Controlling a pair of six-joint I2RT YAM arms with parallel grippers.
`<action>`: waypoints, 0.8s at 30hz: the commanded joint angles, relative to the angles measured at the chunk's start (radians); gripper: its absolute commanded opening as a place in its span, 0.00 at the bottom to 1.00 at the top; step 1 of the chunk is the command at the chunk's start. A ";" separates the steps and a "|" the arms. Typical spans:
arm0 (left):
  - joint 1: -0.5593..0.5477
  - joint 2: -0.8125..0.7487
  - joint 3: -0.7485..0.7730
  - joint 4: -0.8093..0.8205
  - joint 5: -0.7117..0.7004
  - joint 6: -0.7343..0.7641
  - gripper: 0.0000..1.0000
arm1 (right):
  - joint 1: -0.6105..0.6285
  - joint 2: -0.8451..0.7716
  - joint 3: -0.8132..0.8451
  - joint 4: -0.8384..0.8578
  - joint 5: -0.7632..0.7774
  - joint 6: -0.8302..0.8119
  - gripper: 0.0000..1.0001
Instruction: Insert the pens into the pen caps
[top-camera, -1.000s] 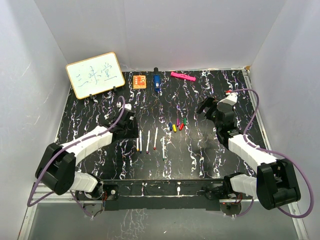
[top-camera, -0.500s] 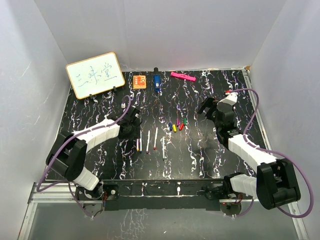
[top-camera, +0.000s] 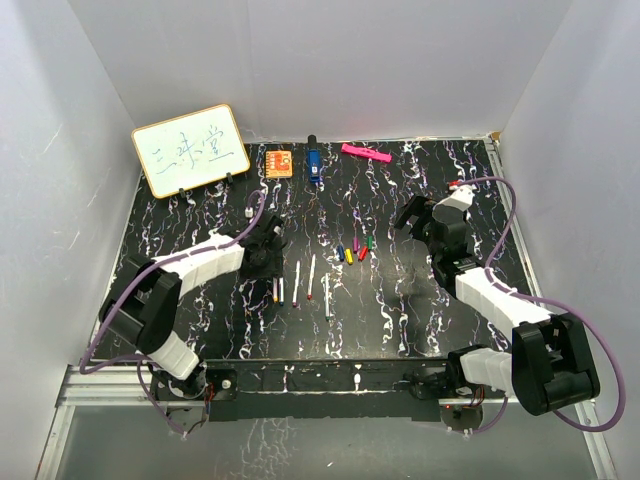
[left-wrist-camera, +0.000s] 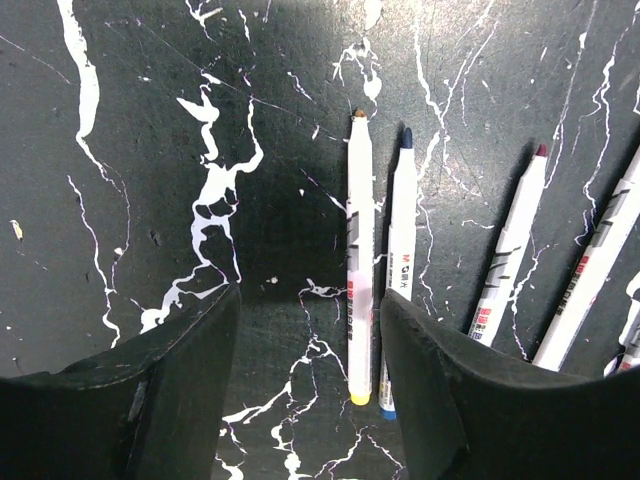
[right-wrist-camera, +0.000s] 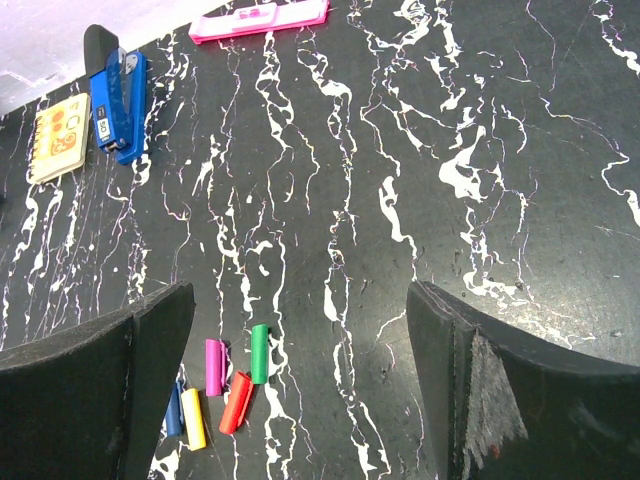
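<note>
Left gripper (left-wrist-camera: 305, 335) hangs with its jaws partly open above the black white-veined worktop (top-camera: 390, 310), at the left end of the row of thin white-barrelled pens (top-camera: 300, 280). The yellow-ended leftmost pen (left-wrist-camera: 359, 260) shows in the gap close to one finger, which reads as lining up for a pick. The pens lie side by side, roughly parallel, mid-worktop toward the near edge, so neighbours crowd any grasp. Right gripper (right-wrist-camera: 300, 340) hovers with jaws likewise apart over bare worktop, right of the short coloured plastic pen caps (right-wrist-camera: 225, 385), a tight cluster near the centre, some touching. Open room lies toward the left and right edges. A framed whiteboard (top-camera: 190, 150), orange square pad (top-camera: 279, 162), blue stapler (top-camera: 313, 165) and flat pink bar (top-camera: 365, 153) line the far edge, well apart from the pens.
</note>
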 joint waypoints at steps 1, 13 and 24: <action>-0.005 0.013 0.017 -0.011 0.008 -0.009 0.56 | -0.005 0.004 0.011 0.058 0.002 0.005 0.85; -0.004 0.084 0.064 -0.114 -0.031 0.023 0.52 | -0.005 0.006 0.013 0.063 -0.004 0.025 0.80; -0.004 0.098 0.048 -0.209 0.020 0.083 0.39 | -0.006 0.013 0.014 0.087 -0.036 0.072 0.49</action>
